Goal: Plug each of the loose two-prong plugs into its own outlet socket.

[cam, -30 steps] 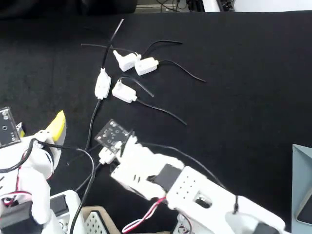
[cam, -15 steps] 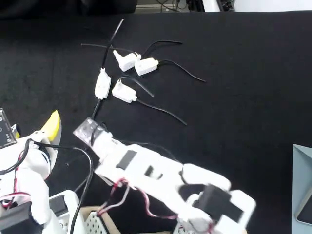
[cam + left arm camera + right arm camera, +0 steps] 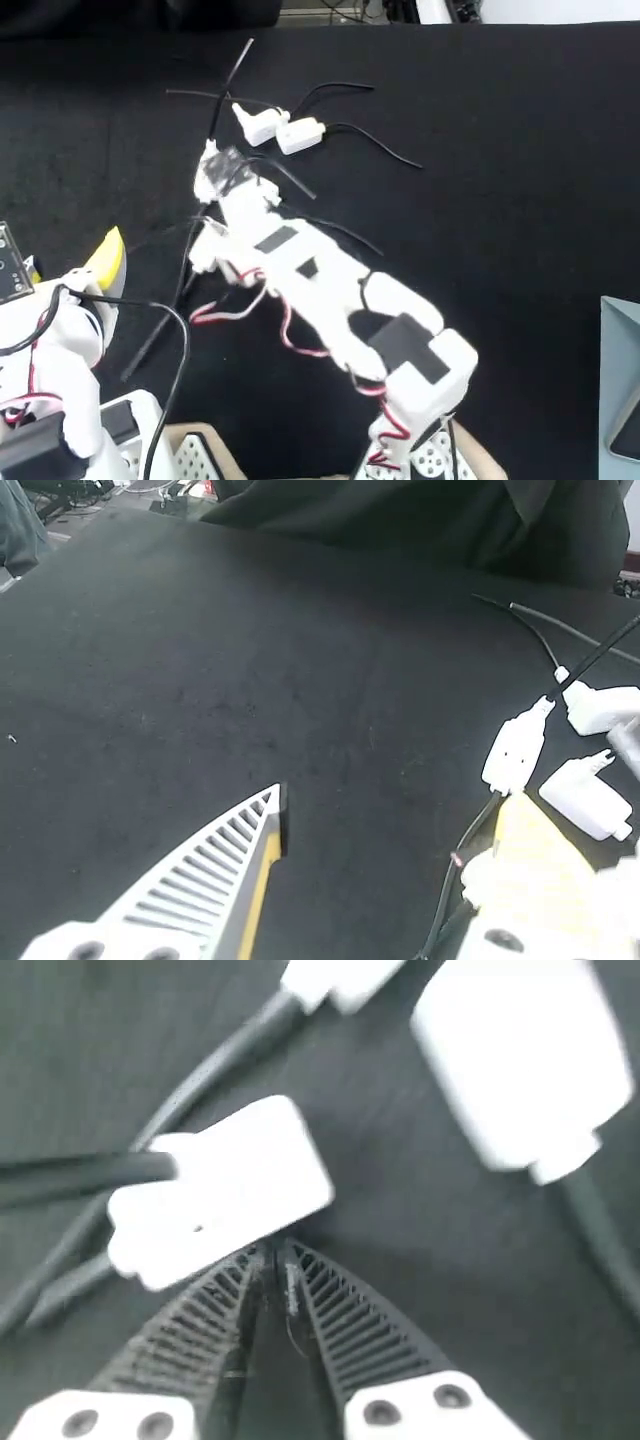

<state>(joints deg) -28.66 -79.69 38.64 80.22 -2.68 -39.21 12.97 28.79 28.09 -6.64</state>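
Loose white 2-prong plugs [image 3: 585,800] lie with their black cords on a black table [image 3: 500,200].
Right hand [image 3: 272,1265], fingers closed together, has its tips at the edge of a white plug [image 3: 215,1195] near the table's 9 o'clock; a second plug [image 3: 258,124] and third plug [image 3: 300,135] lie side by side toward 12. Left hand [image 3: 395,815] is spread wide, empty, at 8 o'clock.

White plugs [image 3: 299,135] and black cords [image 3: 233,85] strew the black table [image 3: 500,150].
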